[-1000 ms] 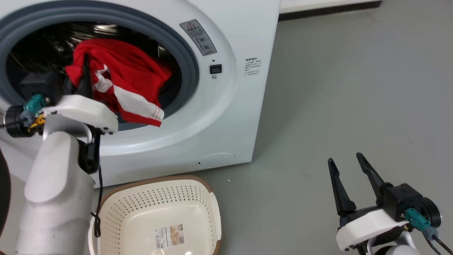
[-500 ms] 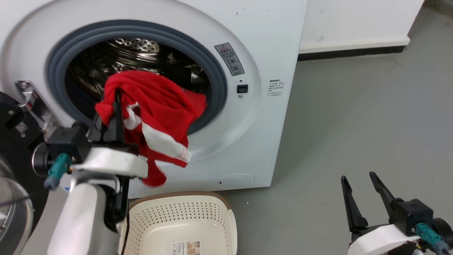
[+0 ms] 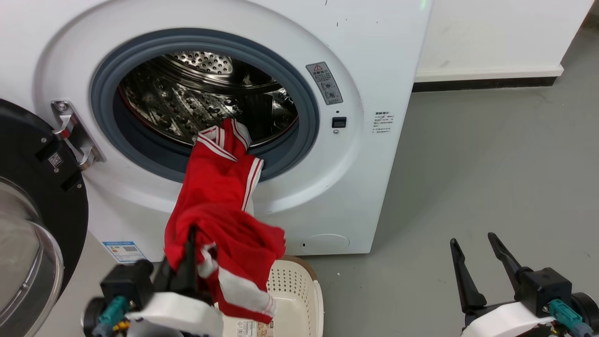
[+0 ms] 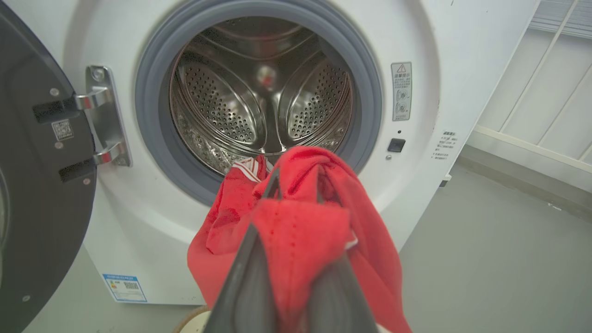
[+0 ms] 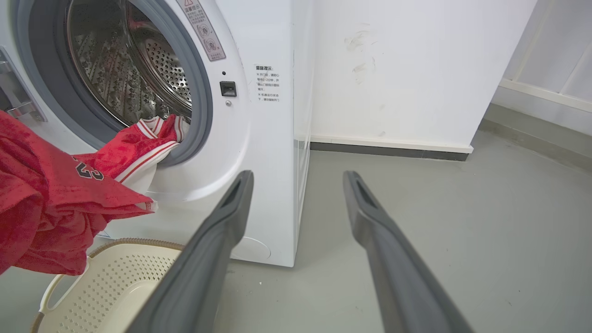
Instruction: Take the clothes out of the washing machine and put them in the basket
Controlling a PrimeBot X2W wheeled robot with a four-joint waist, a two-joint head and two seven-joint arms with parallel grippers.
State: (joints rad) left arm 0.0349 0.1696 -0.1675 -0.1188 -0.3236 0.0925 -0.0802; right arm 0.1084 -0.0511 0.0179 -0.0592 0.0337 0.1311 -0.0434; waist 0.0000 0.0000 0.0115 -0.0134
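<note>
The red clothes point(image 3: 220, 206) with white-striped trim hang out of the washing machine point(image 3: 355, 154) porthole, one striped end still lying on the grey rim. My left gripper point(image 3: 189, 234) is shut on the bunched lower part, holding it above the cream basket point(image 3: 299, 290) on the floor in front of the machine. In the left wrist view the clothes point(image 4: 296, 231) are draped over both fingers, with the steel drum point(image 4: 259, 101) behind. My right gripper point(image 3: 472, 245) stands open at the lower right, away from the machine. The right wrist view shows the clothes point(image 5: 51, 199) over the basket point(image 5: 106, 282).
The machine's black-framed glass door point(image 3: 32, 220) stands swung open at the left. Grey floor point(image 3: 491, 154) stretches to the right of the machine, up to a white wall with a dark skirting point(image 3: 486, 83).
My left gripper has pulled the clothes out of the drum and down, over the basket. The head camera has shifted, showing more of the machine and door. The right gripper stays open.
</note>
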